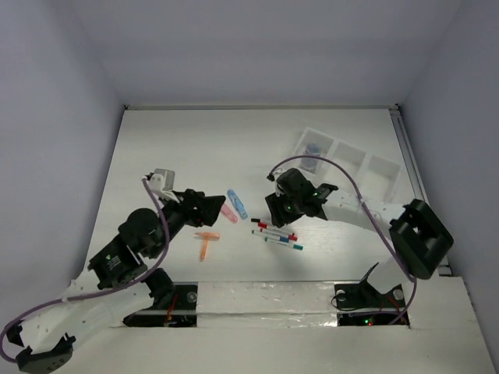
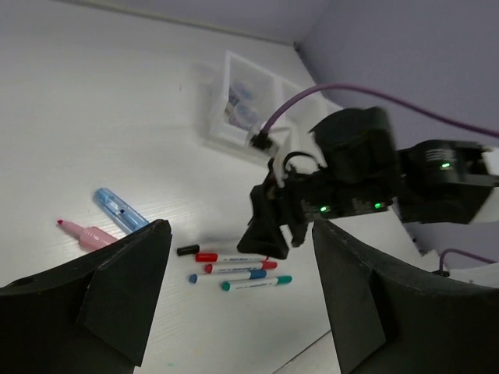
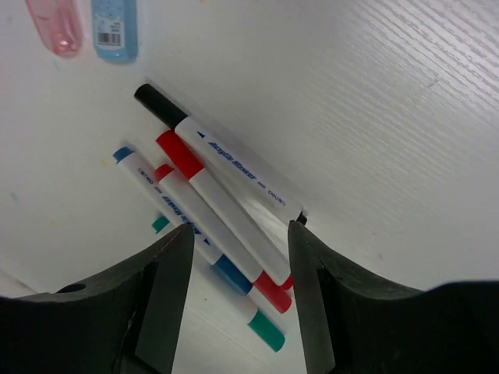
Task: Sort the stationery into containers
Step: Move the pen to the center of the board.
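Note:
Several thin white pens (image 1: 277,234) with black, red, blue and teal caps lie side by side on the table. My right gripper (image 1: 274,216) is open and hovers right over them. In the right wrist view its jaws (image 3: 238,241) straddle the red-capped pen (image 3: 210,206) and the blue-capped pen (image 3: 181,214) without touching. My left gripper (image 1: 217,209) is open and empty next to the pink piece (image 1: 228,212) and blue piece (image 1: 237,204). The orange piece (image 1: 206,243) lies nearer me. The translucent tray (image 1: 380,189) holds bluish discs (image 1: 313,149) in its left compartment.
The left wrist view shows the pens (image 2: 234,269), the blue piece (image 2: 121,209), the pink piece (image 2: 86,232), the tray (image 2: 220,132) and the right gripper (image 2: 269,234) between my left fingers. The right arm's purple cable (image 1: 343,173) arcs over the table by the tray.

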Controlling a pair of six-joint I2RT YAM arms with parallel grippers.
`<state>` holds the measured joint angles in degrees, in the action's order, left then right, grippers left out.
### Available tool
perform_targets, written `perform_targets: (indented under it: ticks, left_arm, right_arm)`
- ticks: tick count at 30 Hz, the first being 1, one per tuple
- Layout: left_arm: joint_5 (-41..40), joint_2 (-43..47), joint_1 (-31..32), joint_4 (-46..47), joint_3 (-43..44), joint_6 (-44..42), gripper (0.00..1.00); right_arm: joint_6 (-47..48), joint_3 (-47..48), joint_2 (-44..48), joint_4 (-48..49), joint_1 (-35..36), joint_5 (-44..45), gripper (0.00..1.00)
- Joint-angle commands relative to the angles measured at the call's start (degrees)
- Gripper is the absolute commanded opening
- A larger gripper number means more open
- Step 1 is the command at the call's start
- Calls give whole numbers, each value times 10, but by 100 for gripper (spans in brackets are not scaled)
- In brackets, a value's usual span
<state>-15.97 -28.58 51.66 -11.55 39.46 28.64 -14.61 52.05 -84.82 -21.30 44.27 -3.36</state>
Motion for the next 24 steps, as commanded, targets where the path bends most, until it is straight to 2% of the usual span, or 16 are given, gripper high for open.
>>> perform_targets:
  ticks: [1, 7, 16, 24]
  left_arm:
    - [-13, 33, -1, -43, 40, -9, 71]
    - [-39, 55, -1, -58, 26, -19, 73]
    - [-45, 74, -1, -66, 27, -25, 74]
    - [-46, 72, -1, -67, 25, -22, 74]
  right_arm:
    - [49, 52, -53, 14, 7, 23, 58]
    - [56, 99, -119, 2, 7, 79, 58]
    - [55, 107, -149, -10, 7, 54, 58]
    - [48, 105, -105, -12, 13, 72, 56]
